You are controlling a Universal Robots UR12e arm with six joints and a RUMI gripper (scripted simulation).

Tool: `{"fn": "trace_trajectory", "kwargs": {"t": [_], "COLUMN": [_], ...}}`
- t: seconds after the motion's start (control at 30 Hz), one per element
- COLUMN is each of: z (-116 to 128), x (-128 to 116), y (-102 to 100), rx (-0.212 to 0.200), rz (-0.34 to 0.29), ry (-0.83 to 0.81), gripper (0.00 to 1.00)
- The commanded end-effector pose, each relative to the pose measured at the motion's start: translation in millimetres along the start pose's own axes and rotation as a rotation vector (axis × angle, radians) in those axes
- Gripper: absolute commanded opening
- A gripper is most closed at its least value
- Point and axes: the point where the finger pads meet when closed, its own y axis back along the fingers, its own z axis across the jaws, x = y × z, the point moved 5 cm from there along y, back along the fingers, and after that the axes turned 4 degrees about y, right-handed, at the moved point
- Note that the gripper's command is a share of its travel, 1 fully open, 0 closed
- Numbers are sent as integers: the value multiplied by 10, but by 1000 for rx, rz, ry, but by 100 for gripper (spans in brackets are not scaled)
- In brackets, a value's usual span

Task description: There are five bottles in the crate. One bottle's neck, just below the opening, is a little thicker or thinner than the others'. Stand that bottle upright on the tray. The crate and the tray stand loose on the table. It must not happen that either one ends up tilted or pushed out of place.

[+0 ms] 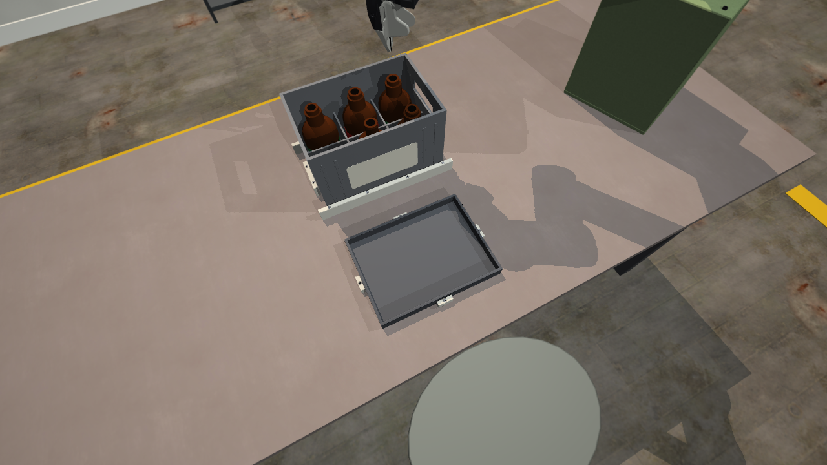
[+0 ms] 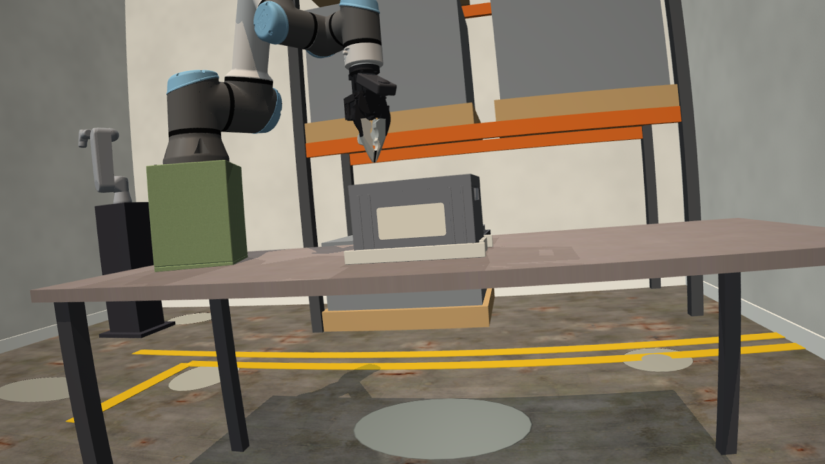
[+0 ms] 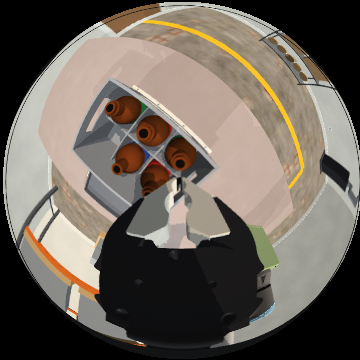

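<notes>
I have the claw [image 2: 374, 154] clenched on nothing, tips together, hanging well above the crate [image 2: 415, 210] near its left end in the exterior view. All five bottles [image 1: 353, 110] sit in the crate's cells: three in the far row, two shorter-looking tops in the near row, with the near left cell vacant. The tray [image 1: 369, 277] lies just on the near side of the crate, beside the white rail [image 1: 386, 189], and holds no bottle. I cannot tell from these views which neck is the odd one; the wrist view shows the five mouths [image 3: 144, 133] but the necks look alike at this size. My judgement: the step in hand is gauging the necks, so nothing is ready to lift yet. To do it well, I would open the fingers before descending, come straight down over one mouth, and close just below the lip, at the same height on every bottle so the closures compare fairly. The crate stands loose, so any sideways push on a neck or a divider could shift it; I would keep every approach vertical and slow.
</notes>
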Motion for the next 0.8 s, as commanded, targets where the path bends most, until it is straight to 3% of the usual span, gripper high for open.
{"fn": "trace_trajectory", "kwargs": {"t": [0.0, 0.33, 0.5, 0.77], "z": [5, -4, -446, -731], "x": [39, 31, -382, -676], "y": [30, 30, 18, 17], "rx": [2, 2, 1, 1], "rz": [5, 5, 3, 3], "ry": [-2, -1, 0, 0], "gripper": [0, 0, 0, 0]}}
